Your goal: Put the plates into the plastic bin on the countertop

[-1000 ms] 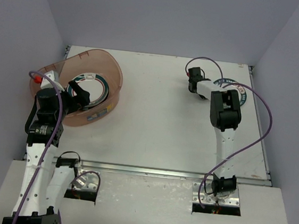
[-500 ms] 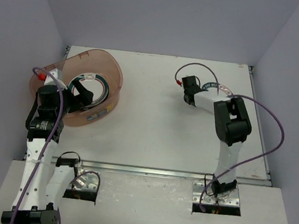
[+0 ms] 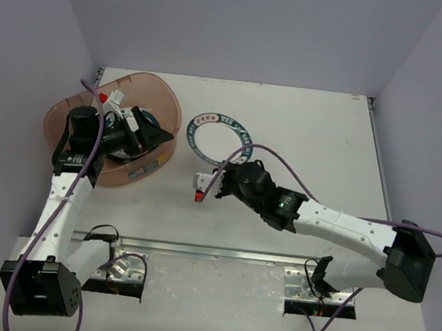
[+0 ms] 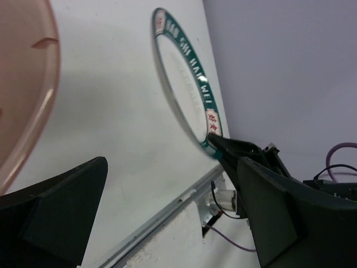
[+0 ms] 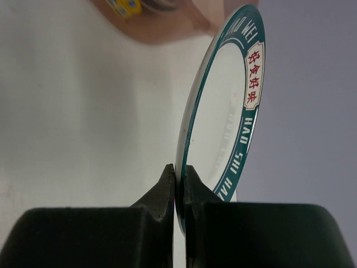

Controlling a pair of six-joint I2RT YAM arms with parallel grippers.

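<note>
Though edge-on wristside, plate round overhead.

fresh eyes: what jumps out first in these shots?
The right pincer is shut on the edge of a teal-rimmed white plate, holding it tilted mid-table just beside the plastic bin. Next comes the left pincer, open and holding nothing above the bin's right side.

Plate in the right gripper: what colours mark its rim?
The plate: teal band, red characters; right wrist view.
</note>
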